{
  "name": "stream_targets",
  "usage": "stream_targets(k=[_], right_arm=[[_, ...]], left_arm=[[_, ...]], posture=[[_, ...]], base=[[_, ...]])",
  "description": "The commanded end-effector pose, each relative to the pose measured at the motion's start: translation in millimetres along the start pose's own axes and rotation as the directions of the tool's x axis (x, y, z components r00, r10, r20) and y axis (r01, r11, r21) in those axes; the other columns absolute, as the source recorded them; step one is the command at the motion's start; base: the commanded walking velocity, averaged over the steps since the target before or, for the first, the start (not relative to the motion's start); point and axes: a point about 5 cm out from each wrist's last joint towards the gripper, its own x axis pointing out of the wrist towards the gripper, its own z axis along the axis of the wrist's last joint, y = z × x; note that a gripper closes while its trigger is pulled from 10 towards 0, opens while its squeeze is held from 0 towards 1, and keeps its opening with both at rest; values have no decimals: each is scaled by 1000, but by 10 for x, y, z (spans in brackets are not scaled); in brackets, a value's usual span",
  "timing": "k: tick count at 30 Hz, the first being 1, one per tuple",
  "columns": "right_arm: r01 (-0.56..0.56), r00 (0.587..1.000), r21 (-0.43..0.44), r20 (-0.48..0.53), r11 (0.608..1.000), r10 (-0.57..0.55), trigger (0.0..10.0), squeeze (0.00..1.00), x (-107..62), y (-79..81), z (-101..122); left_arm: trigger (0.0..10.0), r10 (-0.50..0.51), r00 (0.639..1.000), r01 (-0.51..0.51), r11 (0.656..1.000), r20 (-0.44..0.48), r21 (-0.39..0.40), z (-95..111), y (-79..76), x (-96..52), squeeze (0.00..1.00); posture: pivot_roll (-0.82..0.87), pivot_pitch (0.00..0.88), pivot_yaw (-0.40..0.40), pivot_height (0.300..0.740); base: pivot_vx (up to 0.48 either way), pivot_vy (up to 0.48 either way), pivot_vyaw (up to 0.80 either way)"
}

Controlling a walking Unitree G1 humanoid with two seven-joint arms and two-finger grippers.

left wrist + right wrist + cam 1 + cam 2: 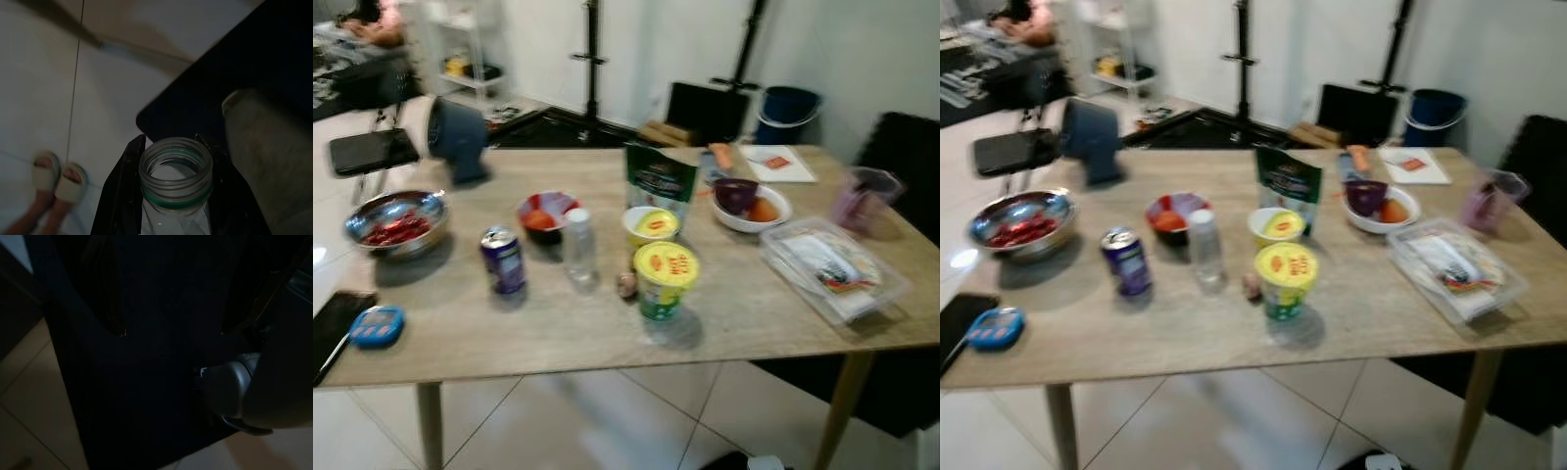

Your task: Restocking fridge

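In the left wrist view my left gripper [171, 143] is shut on a clear open-mouthed jar [176, 176] with a green ring at its neck, one black finger on each side, held over pale floor tiles. My right gripper [171, 333] hangs in deep shade with its two fingers [113, 308] apart and nothing between them. On the wooden table [460, 338] ahead stand a purple can [503, 260], a clear bottle [578, 247], two yellow-lidded cups [666, 279], a green bag [660, 180] and a white bowl of fruit [751, 204].
A steel bowl of red food [396, 223], a phone [333, 328] and a blue gadget [376, 326] lie at the table's left; a clear plastic box [832, 264] and a purple cup [865, 198] at its right. A person's sandalled feet [54, 178] stand near my left arm.
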Motion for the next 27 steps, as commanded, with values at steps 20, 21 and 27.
stream_targets(k=[20, 21, 27], right_arm=[[-6, 1000, -19, -7, 1000, 6, 10000, 0, 7, 30, 19], [-10, 1000, -19, -7, 1000, 10, 10000, 0, 10, 52, 22], [-14, 1000, -19, -4, 1000, 14, 10000, 0, 14, 68, 41]], left_arm=[[10000, -62, 998, 62, 998, -7, 34, 14, -184, 19, 0], [10000, -61, 998, 61, 997, -10, 36, 1, -172, 17, 0], [10000, -60, 998, 60, 998, -13, 36, -9, -163, 15, 0]], posture=[[-18, 0, 16, 740], [-15, 0, 17, 740], [-13, 0, 16, 740]], base=[[0, 0, -788], [0, 0, -788], [0, 0, -788]])
